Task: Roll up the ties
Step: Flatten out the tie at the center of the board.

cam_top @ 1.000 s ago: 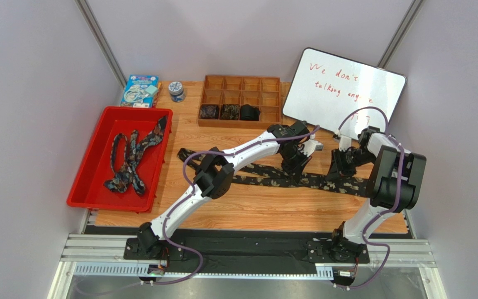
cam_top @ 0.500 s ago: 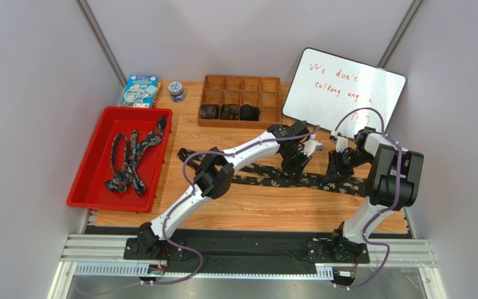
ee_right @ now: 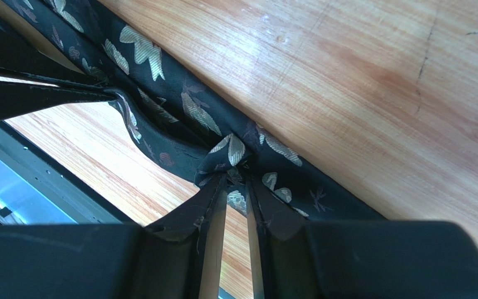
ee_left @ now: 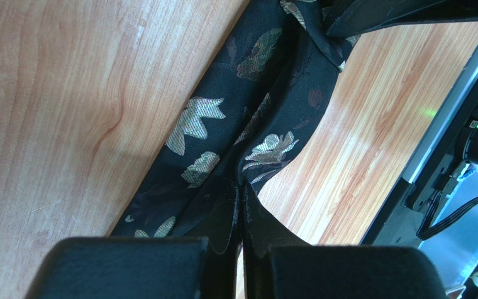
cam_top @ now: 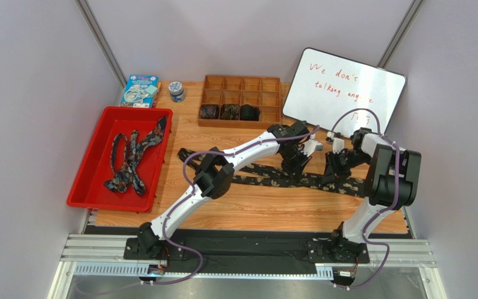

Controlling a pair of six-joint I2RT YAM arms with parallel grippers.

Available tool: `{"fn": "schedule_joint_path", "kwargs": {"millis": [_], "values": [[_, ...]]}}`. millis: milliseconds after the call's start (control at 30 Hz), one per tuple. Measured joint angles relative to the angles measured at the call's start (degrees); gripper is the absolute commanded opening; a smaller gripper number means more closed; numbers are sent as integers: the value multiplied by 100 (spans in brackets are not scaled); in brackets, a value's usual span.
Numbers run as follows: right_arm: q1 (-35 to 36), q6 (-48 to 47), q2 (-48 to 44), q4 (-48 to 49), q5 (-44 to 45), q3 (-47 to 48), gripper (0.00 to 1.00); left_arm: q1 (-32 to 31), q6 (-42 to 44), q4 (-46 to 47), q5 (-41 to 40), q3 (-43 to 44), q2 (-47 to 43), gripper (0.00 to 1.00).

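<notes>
My left pincer (ee_left: 241, 198) and right pincer (ee_right: 235, 179) each pinch the dark, pale-leafed tie (ee_left: 199, 122), and beyond them a whiteboard (cam_top: 347, 84) reads "We don't talking".

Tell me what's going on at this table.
Both arms are working on one long tie laid across the wooden table. The left arm has its jaws shut on it near the middle; the right arm pinches it nearer its right end. Three rolled ties sit in the divided box, and unrolled ones lie in the red tray.
</notes>
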Motion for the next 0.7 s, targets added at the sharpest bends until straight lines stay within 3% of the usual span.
{"fn": "schedule_joint_path", "kwargs": {"millis": [333, 433, 467, 567, 600, 700], "values": [[4, 4, 0, 0, 33, 0, 0, 2, 0, 2, 0, 0, 0, 1], [4, -7, -7, -22, 70, 0, 0, 31, -4, 90, 107, -83, -13, 22], [2, -11, -13, -37, 83, 0, 0, 52, -13, 181, 190, -186, -59, 35], [-42, -44, -46, -111, 127, 2, 0, 160, -13, 717, 472, -1154, -577, 54], [-59, -52, -70, -131, 136, 2, 0, 197, 50, 826, 505, -1447, -772, 60], [-118, -92, -151, -190, 177, 9, 0, 378, 374, 1132, 634, -2472, -1650, 63]]}}
